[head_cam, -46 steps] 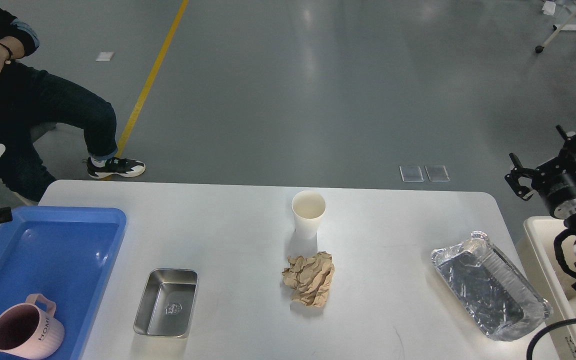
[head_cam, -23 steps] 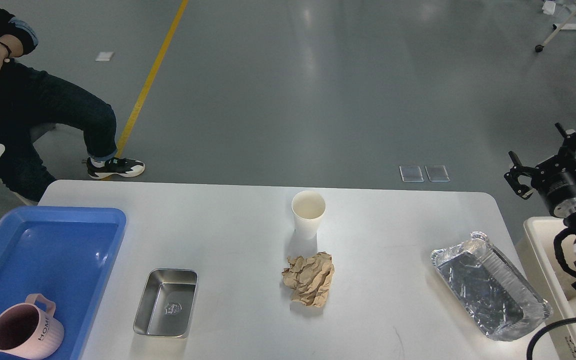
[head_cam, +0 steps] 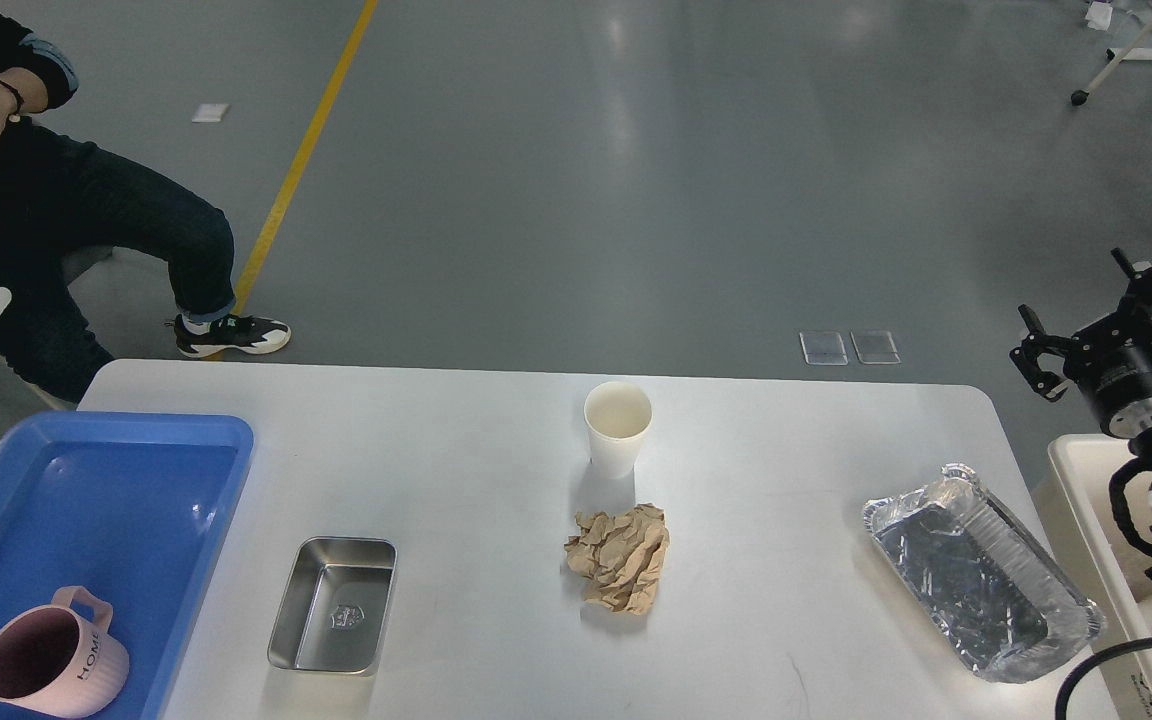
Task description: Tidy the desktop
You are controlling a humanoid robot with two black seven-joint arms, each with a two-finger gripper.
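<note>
The white desktop fills the lower half of the head view. On it stand a white paper cup at mid-back, a crumpled brown paper ball just in front of the cup, a small steel box at front left, and a crinkled foil tray at the right. My right gripper hangs open beyond the table's right edge, above the floor, holding nothing. My left gripper is out of view.
A blue plastic tray sits on the left end with a pink mug in its near corner. A cream bin stands off the right edge under my right arm. A seated person is at the far left.
The dark tip of my left arm at the left edge has withdrawn out of view. The right gripper has barely shifted. The objects on the table have not moved.
</note>
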